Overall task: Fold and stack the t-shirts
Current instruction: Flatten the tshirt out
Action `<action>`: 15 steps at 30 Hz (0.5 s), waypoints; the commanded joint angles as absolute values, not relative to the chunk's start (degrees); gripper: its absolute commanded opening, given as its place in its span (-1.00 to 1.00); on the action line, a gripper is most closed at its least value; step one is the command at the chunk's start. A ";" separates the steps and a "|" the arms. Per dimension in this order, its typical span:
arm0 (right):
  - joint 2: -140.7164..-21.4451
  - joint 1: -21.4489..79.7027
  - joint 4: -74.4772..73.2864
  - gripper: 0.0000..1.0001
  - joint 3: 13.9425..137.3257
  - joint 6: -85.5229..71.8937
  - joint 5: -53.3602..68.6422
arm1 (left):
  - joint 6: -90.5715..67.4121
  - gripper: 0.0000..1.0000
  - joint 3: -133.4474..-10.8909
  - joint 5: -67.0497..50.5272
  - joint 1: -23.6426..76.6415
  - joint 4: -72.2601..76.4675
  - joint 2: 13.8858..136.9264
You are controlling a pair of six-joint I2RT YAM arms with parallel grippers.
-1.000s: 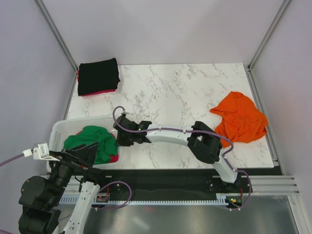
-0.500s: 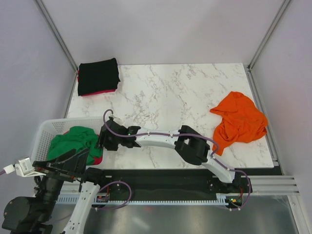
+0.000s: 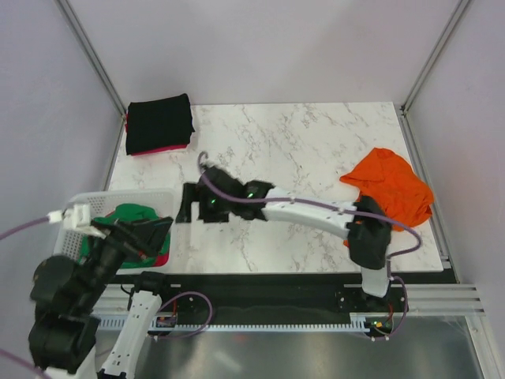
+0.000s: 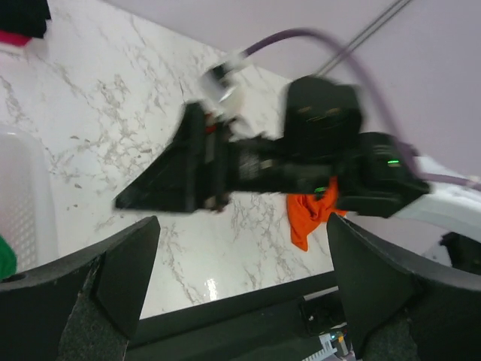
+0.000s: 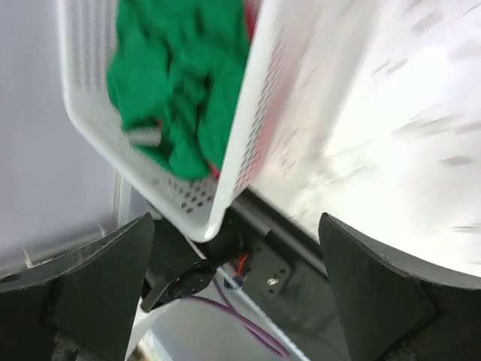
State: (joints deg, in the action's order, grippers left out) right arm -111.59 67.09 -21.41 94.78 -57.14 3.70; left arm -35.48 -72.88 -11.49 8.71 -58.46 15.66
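A crumpled orange t-shirt (image 3: 390,189) lies at the table's right side, also seen in the left wrist view (image 4: 312,218). A folded black t-shirt (image 3: 158,122) rests on a pink-red one (image 3: 164,148) at the back left. A green t-shirt (image 3: 129,216) (image 5: 180,98) is bunched in the white basket (image 3: 118,197) with a bit of red under it. My right gripper (image 3: 189,212) (image 5: 240,301) reaches across to the basket's right wall, open and holding nothing. My left gripper (image 3: 158,238) (image 4: 240,293) hovers over the basket's near right corner, open and empty.
The basket (image 5: 248,143) sits at the table's front left, overhanging the edge. The right arm (image 3: 308,212) stretches well above the front of the marble table (image 3: 292,150). Grey walls and metal posts close in the sides.
The basket has slid left with the right gripper on its wall; that gripper has since opened and lifted. The left arm is still beside the basket.
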 commanded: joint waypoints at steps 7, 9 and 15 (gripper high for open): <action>-79.92 29.57 -43.04 0.96 78.69 -37.54 -16.15 | -37.43 0.99 -56.64 -30.49 0.79 -40.27 26.89; -77.79 17.66 -43.59 0.96 75.51 -34.30 -16.53 | -39.02 0.99 -52.58 -31.90 0.88 -35.45 27.59; -82.16 0.37 -42.10 0.86 73.47 -30.59 -13.27 | -37.63 0.99 -39.56 -28.58 2.98 -26.55 33.20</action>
